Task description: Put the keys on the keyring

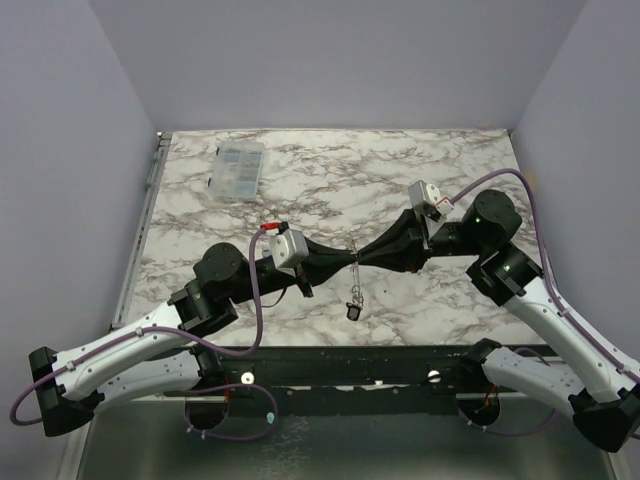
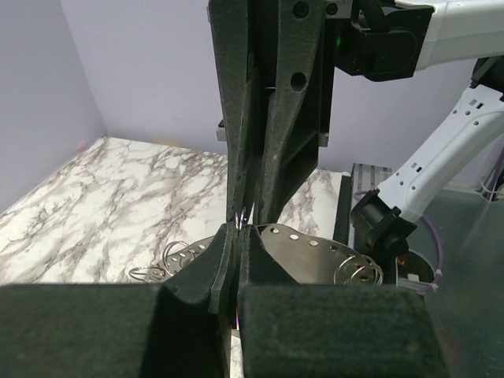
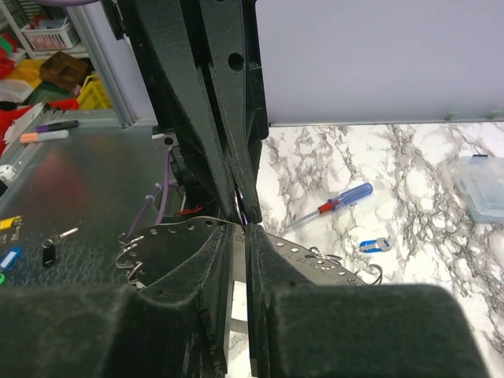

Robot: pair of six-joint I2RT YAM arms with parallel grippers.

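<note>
My left gripper (image 1: 343,262) and right gripper (image 1: 366,253) meet tip to tip above the middle of the marble table (image 1: 450,170). Both are shut on one small thin metal ring (image 2: 241,214), which also shows in the right wrist view (image 3: 242,211). In the top view a thin string of rings (image 1: 353,280) hangs from that spot, ending in a small dark-headed key (image 1: 354,312). A curved perforated metal plate (image 2: 315,252) carrying several wire rings shows under the fingers. A blue-headed key (image 3: 375,245) lies loose on the table. No pale coiled band shows.
A clear plastic box (image 1: 238,168) stands at the back left. A screwdriver with a blue and red handle (image 3: 331,205) lies on the marble near the blue key. Small keys (image 3: 51,250) lie on the metal bench beyond the table edge.
</note>
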